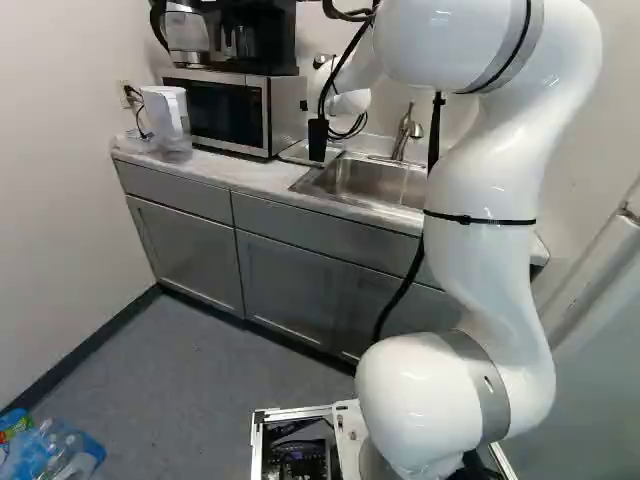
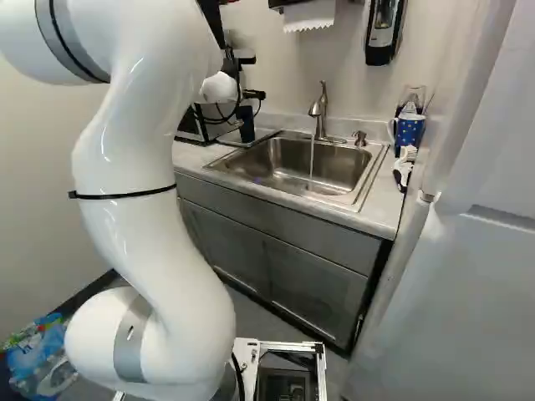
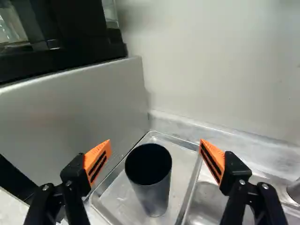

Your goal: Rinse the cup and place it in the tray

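Observation:
Beside the sink, the black gripper [image 2: 249, 97] is small and partly hidden behind my arm in the right base view. In the wrist view the gripper [image 3: 155, 158] stands wide open, one orange pad to each side. A dark cylindrical cup [image 3: 160, 197] stands upright, mouth up, on the shallow metal tray [image 3: 180, 149]. It shows in the gap between the fingers, touching neither. The cup [image 2: 247, 125] also appears just below the gripper in the right base view.
Water runs from the faucet [image 2: 319, 110] into the sink [image 2: 280, 163] beside the tray. A microwave [image 1: 225, 105] borders the tray's other side, with a coffee maker [image 1: 250, 35] on top. A blue mug [image 2: 409, 132] stands beyond the sink; a fridge [image 2: 468, 276] is at the right.

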You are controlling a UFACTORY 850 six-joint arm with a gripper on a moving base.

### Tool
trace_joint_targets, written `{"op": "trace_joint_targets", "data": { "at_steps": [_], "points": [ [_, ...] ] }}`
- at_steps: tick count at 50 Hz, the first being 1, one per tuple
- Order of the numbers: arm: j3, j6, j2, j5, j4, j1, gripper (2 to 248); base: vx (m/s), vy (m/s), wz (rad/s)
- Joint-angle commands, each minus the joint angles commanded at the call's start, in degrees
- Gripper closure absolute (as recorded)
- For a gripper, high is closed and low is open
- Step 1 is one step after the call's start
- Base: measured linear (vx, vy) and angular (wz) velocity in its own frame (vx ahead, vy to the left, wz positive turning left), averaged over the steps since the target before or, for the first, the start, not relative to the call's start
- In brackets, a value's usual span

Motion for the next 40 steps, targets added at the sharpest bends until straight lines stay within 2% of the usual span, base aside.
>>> {"op": "trace_joint_targets", "data": {
  "at_steps": [40],
  "points": [
    [7.7,0.0,11.1,-5.6,-2.2,-4.3,3,0.0,0.0,0.0]
  ]
}}
